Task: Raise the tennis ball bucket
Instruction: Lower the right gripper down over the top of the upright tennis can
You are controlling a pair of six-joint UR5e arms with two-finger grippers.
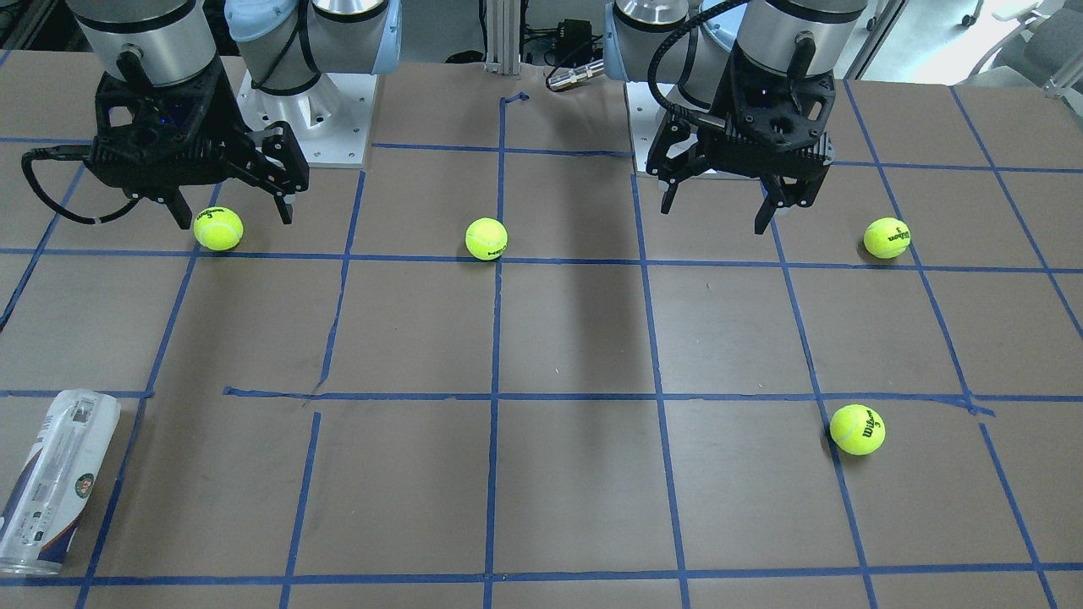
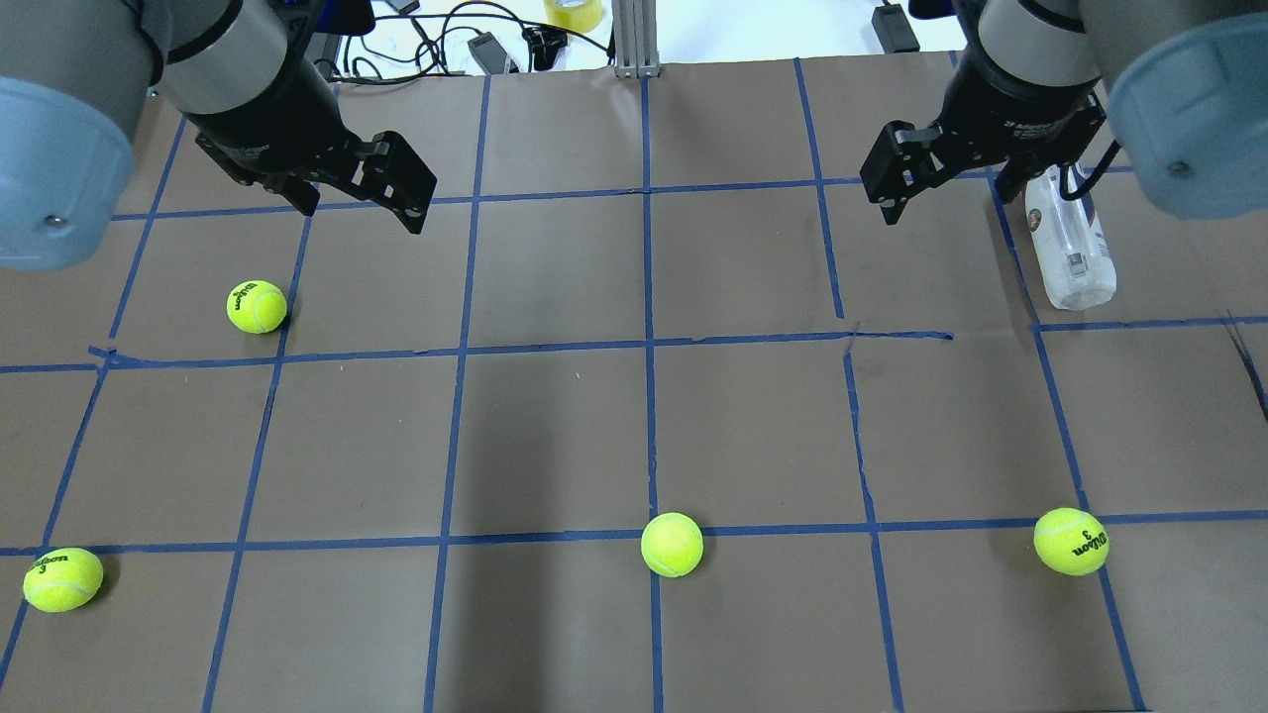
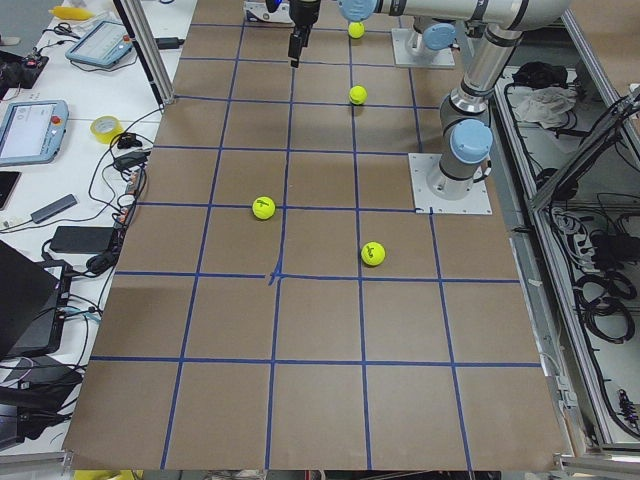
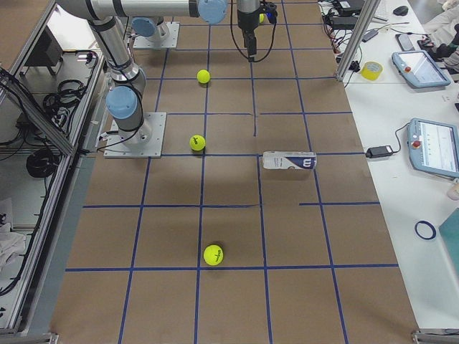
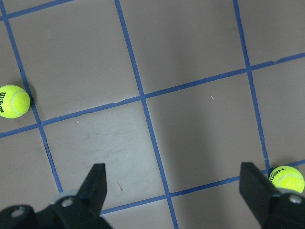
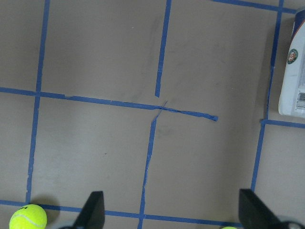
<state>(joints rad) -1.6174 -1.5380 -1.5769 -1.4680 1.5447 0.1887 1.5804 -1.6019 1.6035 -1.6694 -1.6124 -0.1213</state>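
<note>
The tennis ball bucket [image 2: 1070, 248] is a clear can with a white and navy label. It lies on its side on the table's far right in the overhead view, and it also shows in the front view [image 1: 55, 482], the right side view [image 4: 289, 160] and at the right wrist view's edge [image 6: 293, 76]. My right gripper [image 2: 951, 198] hangs open and empty above the table, just left of the can and apart from it [image 1: 233, 213] [image 6: 171, 210]. My left gripper [image 2: 362, 208] is open and empty over the far left squares [image 1: 715, 211] [image 5: 174, 186].
Several yellow-green tennis balls lie loose on the brown, blue-taped table: one [image 2: 257, 306] near my left gripper, one [image 2: 62, 579] at the near left, one [image 2: 672, 544] at the near middle, one [image 2: 1071, 541] at the near right. Cables and a tape roll [image 2: 573, 12] lie beyond the far edge.
</note>
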